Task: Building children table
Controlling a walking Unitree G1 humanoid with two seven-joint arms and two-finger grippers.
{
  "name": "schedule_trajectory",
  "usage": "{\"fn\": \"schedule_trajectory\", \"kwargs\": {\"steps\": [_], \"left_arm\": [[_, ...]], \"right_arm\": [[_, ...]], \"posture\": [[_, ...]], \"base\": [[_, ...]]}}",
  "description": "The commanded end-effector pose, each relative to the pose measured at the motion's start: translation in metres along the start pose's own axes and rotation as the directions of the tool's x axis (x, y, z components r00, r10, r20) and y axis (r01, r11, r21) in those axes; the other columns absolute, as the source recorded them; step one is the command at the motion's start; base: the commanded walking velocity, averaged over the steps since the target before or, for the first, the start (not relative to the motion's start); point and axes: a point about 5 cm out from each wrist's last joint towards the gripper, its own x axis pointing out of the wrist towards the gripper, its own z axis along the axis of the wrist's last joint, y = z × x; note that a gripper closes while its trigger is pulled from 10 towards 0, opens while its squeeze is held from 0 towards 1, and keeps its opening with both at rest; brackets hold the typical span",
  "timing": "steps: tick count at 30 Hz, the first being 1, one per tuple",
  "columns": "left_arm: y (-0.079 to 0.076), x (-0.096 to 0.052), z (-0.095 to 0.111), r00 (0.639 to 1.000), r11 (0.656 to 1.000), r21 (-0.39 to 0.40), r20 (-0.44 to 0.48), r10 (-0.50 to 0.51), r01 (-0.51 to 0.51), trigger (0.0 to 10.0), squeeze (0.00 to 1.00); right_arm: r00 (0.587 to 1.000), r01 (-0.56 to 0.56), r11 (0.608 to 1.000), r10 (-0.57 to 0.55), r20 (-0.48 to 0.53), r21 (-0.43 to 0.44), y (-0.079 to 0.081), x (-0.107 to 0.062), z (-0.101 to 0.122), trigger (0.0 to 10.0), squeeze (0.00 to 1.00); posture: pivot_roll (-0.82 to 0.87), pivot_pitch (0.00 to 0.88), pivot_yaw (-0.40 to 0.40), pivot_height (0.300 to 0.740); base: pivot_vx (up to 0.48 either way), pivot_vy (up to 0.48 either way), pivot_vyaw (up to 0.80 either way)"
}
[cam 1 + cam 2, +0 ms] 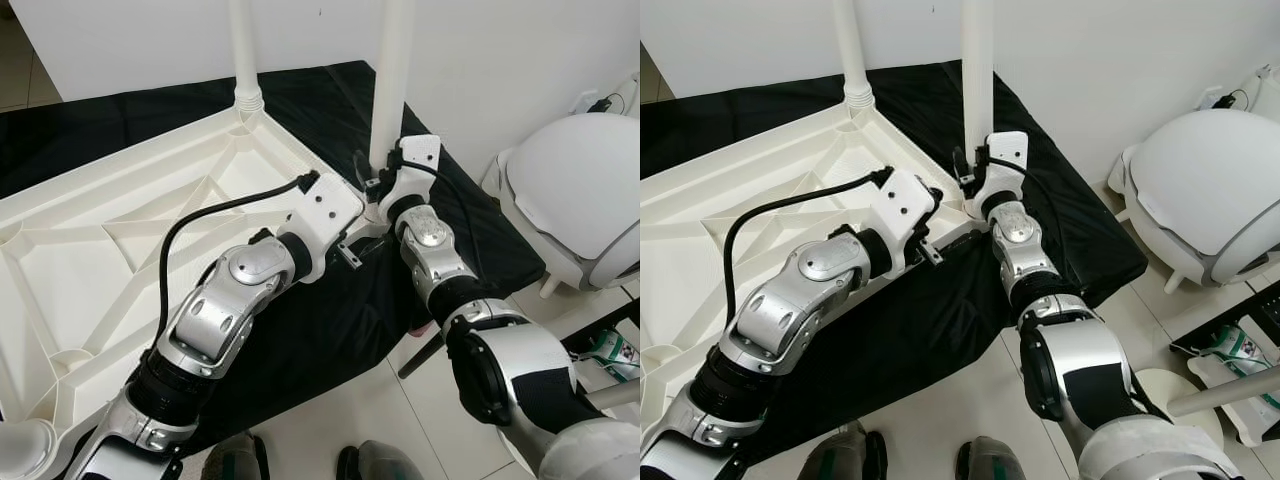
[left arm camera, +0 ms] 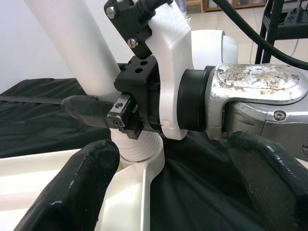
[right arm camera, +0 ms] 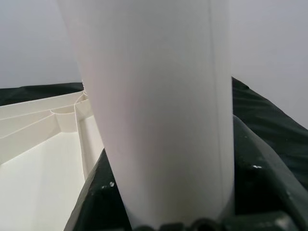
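White plastic children's table top [image 1: 120,250], ribbed underside up, lying on a black cloth [image 1: 330,100]. One white tubular leg [image 1: 243,50] stands upright in the far corner socket. A second white tubular leg [image 1: 390,80] stands upright in the near right corner socket. Right gripper [image 2: 103,113] is clamped round this second leg just above its socket, one black finger [image 2: 84,108] pressed to the tube. Left gripper [image 2: 168,192] hovers just beside that corner, its fingers spread wide and holding nothing. White rounded appliance [image 1: 575,195] stands on the tiled floor [image 1: 350,420] to the right. Two shoes [image 1: 300,465] show at the near edge.
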Motion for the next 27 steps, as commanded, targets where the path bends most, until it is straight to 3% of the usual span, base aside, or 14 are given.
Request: {"fn": "schedule_trajectory", "kwargs": {"steps": [1,8,16,21,27], "left_arm": [[0.000,-0.002,0.000,1.000,1.000,-0.007,-0.002,0.004,-0.004,10.0,0.00],[0.000,-0.003,0.000,1.000,1.000,-0.006,-0.002,0.007,-0.007,10.0,0.00],[0.001,-0.003,0.001,1.000,1.000,-0.006,-0.003,0.005,-0.005,10.0,0.00],[0.001,-0.003,0.001,1.000,1.000,-0.006,-0.005,-0.002,0.002,10.0,0.00],[0.001,-0.003,0.001,1.000,1.000,-0.005,-0.006,-0.003,0.003,10.0,0.00]], "right_arm": [[0.992,-0.037,0.999,0.039,-0.116,0.015,0.008,-0.016,-0.030,10.0,0.00],[0.996,-0.021,0.998,0.027,-0.088,0.066,0.005,-0.025,-0.036,10.0,0.00],[0.994,0.081,0.987,-0.069,-0.089,0.140,-0.006,-0.040,-0.049,10.0,0.00],[0.976,0.200,0.954,-0.174,-0.132,0.221,-0.022,-0.046,-0.055,10.0,0.00],[0.968,0.233,0.936,-0.199,-0.150,0.265,-0.026,-0.048,-0.058,10.0,0.00]], "posture": [[0.02,0.041,-0.019,0.740],[0.02,0.041,-0.019,0.740],[0.01,0.049,-0.009,0.740],[0.01,0.053,-0.001,0.740],[0.01,0.052,0.001,0.740]], "base": [[0.000,0.000,0.00],[0.000,0.000,0.00],[0.000,0.000,0.00],[0.000,0.000,0.00],[0.000,0.000,0.00]]}}
